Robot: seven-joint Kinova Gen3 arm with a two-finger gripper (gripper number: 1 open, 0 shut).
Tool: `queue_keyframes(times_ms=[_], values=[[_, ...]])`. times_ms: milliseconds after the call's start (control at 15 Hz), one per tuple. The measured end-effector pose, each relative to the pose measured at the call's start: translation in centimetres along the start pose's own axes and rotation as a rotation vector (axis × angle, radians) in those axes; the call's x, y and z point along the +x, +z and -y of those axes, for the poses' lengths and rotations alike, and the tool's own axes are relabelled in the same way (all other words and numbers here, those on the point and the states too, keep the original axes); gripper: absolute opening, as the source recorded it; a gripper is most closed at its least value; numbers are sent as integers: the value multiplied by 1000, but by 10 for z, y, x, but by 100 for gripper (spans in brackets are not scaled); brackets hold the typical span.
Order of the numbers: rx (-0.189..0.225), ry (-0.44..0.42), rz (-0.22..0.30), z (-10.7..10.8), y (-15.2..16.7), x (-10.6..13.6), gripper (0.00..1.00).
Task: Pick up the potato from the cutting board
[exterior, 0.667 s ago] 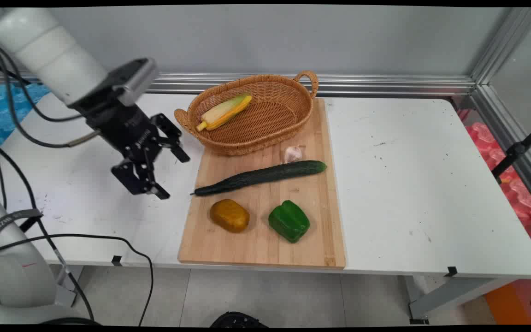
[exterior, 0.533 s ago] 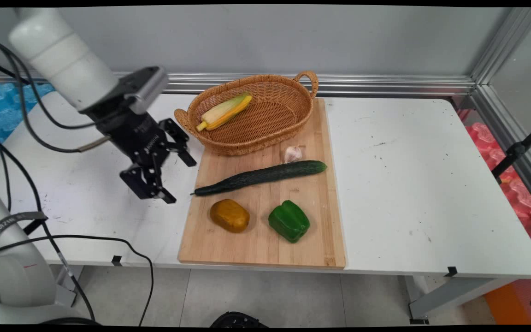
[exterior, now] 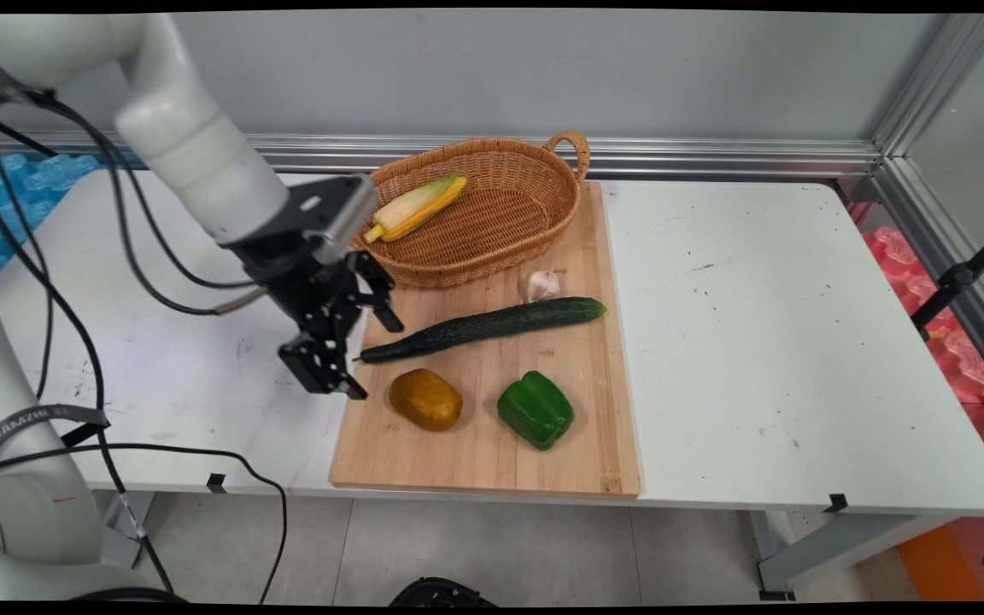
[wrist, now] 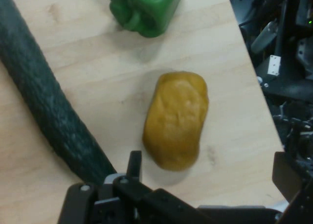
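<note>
My black gripper hangs open over the left edge of a wooden cutting board. It is just left of the thin end of a long dark cucumber and above-left of a brownish-yellow potato. In the hand view the potato lies straight ahead of the gripper, partly in the gap between the fingers. The cucumber runs along the left, and a green pepper sits at the top. Nothing is held.
A wicker basket with an ear of corn stands on the board's far end. A garlic bulb lies beside the cucumber, and the green pepper right of the potato. Black cables hang at the left. The white table stretches to the right.
The arm has swung right and toward the near side, carrying the open gripper from over the bare table to the board's left edge by the cucumber tip. The vegetables have not moved.
</note>
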Motion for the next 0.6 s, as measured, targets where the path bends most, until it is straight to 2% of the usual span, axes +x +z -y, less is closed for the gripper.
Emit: queue_keyframes(times_ms=[600], values=[[-14,58,42,14,57,18,100]])
